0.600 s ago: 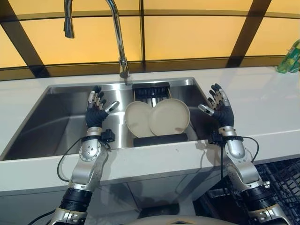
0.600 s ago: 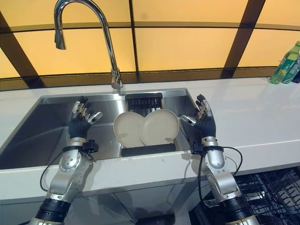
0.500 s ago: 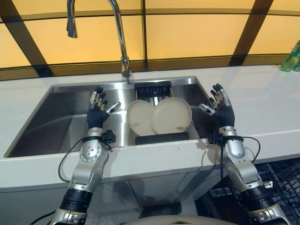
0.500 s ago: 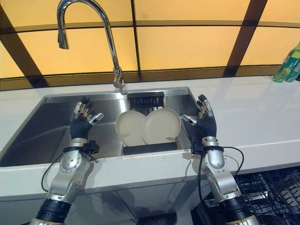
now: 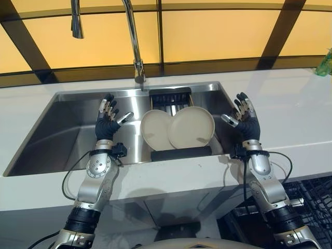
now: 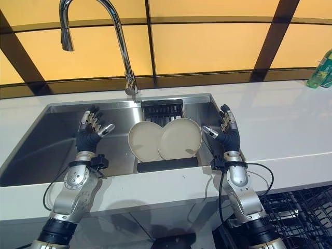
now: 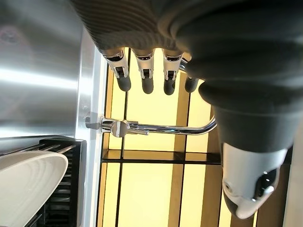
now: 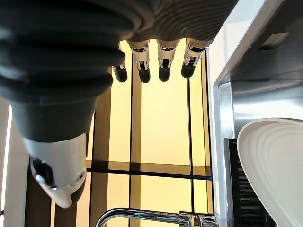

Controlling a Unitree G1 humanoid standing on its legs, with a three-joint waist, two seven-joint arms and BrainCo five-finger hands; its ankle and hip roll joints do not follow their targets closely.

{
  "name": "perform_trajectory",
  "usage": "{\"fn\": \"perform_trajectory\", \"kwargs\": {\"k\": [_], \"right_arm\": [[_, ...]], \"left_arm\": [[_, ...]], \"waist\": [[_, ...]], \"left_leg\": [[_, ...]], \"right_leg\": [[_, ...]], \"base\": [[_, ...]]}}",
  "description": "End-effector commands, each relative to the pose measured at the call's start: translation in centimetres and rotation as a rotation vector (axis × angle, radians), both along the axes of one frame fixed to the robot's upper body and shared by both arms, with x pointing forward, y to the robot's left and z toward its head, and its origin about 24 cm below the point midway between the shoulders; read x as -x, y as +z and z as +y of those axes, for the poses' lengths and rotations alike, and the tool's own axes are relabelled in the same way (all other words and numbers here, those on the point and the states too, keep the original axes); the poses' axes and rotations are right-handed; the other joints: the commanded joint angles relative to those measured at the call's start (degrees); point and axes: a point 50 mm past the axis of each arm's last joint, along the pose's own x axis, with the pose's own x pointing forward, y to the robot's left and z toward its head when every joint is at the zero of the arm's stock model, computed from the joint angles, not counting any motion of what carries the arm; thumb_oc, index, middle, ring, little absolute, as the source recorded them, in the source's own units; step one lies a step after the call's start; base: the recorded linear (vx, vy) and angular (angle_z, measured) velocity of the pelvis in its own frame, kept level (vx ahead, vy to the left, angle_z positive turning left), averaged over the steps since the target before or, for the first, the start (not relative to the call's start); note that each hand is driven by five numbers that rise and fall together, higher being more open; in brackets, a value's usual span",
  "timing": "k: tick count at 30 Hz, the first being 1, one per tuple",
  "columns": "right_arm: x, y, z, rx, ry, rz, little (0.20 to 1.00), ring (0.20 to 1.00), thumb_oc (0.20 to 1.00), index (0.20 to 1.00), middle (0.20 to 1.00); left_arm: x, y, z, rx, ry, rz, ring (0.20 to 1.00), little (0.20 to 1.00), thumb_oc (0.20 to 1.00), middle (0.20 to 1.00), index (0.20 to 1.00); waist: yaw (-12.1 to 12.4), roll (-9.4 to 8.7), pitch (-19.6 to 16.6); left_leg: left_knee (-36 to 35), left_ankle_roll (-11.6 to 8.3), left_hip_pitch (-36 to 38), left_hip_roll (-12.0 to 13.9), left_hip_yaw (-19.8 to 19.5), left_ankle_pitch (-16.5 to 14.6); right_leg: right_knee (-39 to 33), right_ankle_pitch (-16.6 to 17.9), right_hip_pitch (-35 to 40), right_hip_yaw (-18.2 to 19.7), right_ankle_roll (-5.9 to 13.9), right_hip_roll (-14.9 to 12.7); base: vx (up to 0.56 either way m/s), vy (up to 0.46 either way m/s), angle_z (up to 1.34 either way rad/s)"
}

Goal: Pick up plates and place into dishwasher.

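Note:
Two cream plates lean side by side in a black rack (image 5: 180, 153) inside the steel sink (image 5: 62, 129): the left plate (image 5: 153, 129) sits partly behind the right plate (image 5: 191, 127). My left hand (image 5: 107, 124) is raised over the sink to the left of the plates, fingers straight, holding nothing. My right hand (image 5: 245, 122) is held up at the sink's right rim, to the right of the plates, also open and holding nothing. An edge of a plate (image 7: 28, 187) shows in the left wrist view, and a plate (image 8: 274, 165) in the right wrist view.
A tall chrome tap (image 5: 132, 41) rises behind the sink. White counter (image 5: 290, 114) runs all round. A green bottle (image 6: 322, 70) stands at the far right. The dishwasher's dark wire rack (image 5: 311, 202) lies open below the counter at the lower right.
The camera has shifted slightly, so the whole scene sits a little differently. Both hands stay raised and open beside the plates.

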Motion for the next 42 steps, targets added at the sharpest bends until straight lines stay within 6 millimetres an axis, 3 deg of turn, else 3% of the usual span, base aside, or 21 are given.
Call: {"fn": "perform_trajectory", "kwargs": {"k": [1, 8, 22, 30, 42], "right_arm": [[-0.6, 3.3, -0.3, -0.011, -0.015, -0.153, 1.0, 1.0, 1.0, 1.0, 1.0], [-0.3, 2.2, -0.4, -0.012, -0.031, -0.099, 1.0, 1.0, 1.0, 1.0, 1.0], [-0.1, 1.3, -1.0, 0.017, -0.019, -0.035, 1.0, 1.0, 1.0, 1.0, 1.0], [-1.8, 3.9, -1.1, 0.086, 0.02, -0.095, 1.0, 1.0, 1.0, 1.0, 1.0], [-1.4, 3.8, -1.7, 0.155, 0.039, -0.084, 1.0, 1.0, 1.0, 1.0, 1.0]], "left_arm": [[-1.5, 4.2, 1.2, -0.156, 0.007, -0.177, 1.0, 1.0, 1.0, 1.0, 1.0], [-2.2, 5.0, 2.1, -0.282, 0.009, -0.169, 1.0, 1.0, 1.0, 1.0, 1.0], [-3.8, 3.3, 4.1, -0.43, 0.054, -0.068, 1.0, 1.0, 1.0, 1.0, 1.0], [-6.0, 5.7, 3.9, -0.439, 0.106, -0.171, 1.0, 1.0, 1.0, 1.0, 1.0], [-6.4, 8.5, 4.9, -0.581, 0.299, -0.318, 1.0, 1.0, 1.0, 1.0, 1.0]], "waist": [[-0.8, -0.91, -2.3], [-2.3, -0.43, -2.6], [-7.0, 1.04, 1.2], [-10.7, 4.25, 7.2], [-13.6, 7.34, 9.7]], "left_leg": [[2.6, 2.79, -3.9, -1.6, -0.2, -0.9], [2.6, 3.11, -3.5, -1.8, 1.3, -1.1], [4.3, 4.62, -3.8, -4.3, 4.8, -3.5], [6.7, 5.12, -7.9, -6.8, 7.0, -3.7], [5.8, 5.3, -7.0, -9.2, 8.4, -3.4]], "right_leg": [[4.3, -4.0, -0.8, -4.8, -1.01, -0.7], [4.1, -3.4, -1.3, -3.6, -0.41, -1.1], [6.1, -2.9, -5.4, 1.3, 2.06, -4.0], [10.2, -3.1, -11.8, 5.3, 2.5, -5.8], [11.4, -3.4, -12.9, 7.1, 2.87, -7.6]], "base": [[0.08, -0.003, -0.01], [0.12, 0.018, -0.04], [0.09, 0.072, -0.14], [-0.06, 0.188, -0.15], [0.05, 0.11, -0.08]]}}
